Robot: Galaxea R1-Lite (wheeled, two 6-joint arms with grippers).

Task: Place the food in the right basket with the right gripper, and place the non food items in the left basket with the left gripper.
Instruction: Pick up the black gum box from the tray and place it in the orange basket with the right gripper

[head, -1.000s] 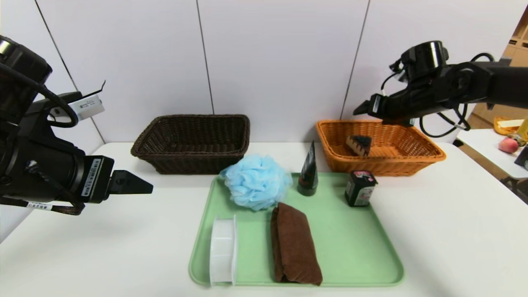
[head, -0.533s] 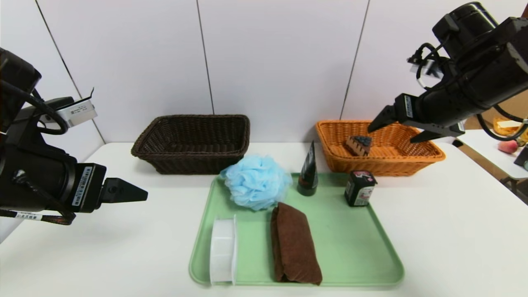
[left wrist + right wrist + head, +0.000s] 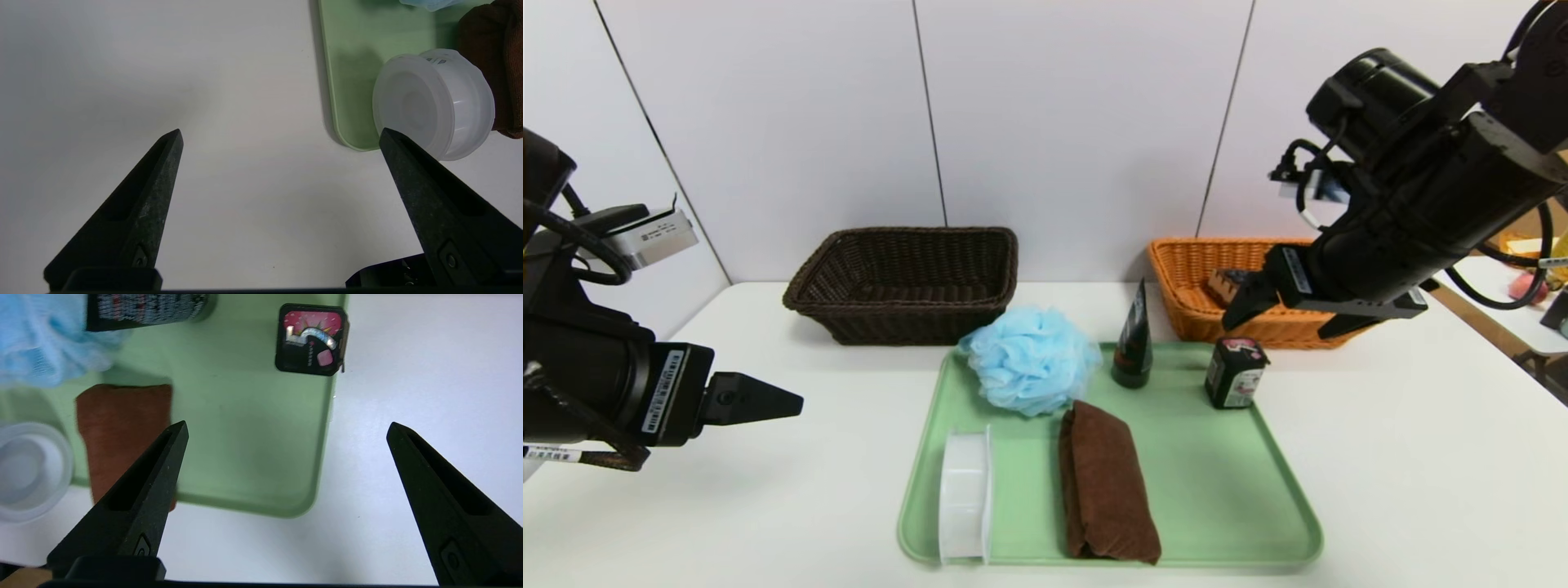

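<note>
Black cabled arms, pointed left claw [image 3: 768,398] (white barcode stickers).

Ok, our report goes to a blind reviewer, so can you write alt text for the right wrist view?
The right gripper hangs open and empty above a green tray, where a small black carton stands at the tray's edge. A brown towel, blue bath puff, black tube and white tub also lie on the tray.

On your tray [image 3: 1258,523], the tub [image 3: 965,496] sits at the near left corner with the towel [image 3: 1105,482] just right of it. Behind them you have the bath puff [image 3: 1029,359], then the tube [image 3: 1133,343], then the carton [image 3: 1235,372] at the far right edge. Two baskets [image 3: 907,282] [image 3: 1188,282] stand behind the tray; the cake wedge [image 3: 1225,286] lies in the right one.
</note>
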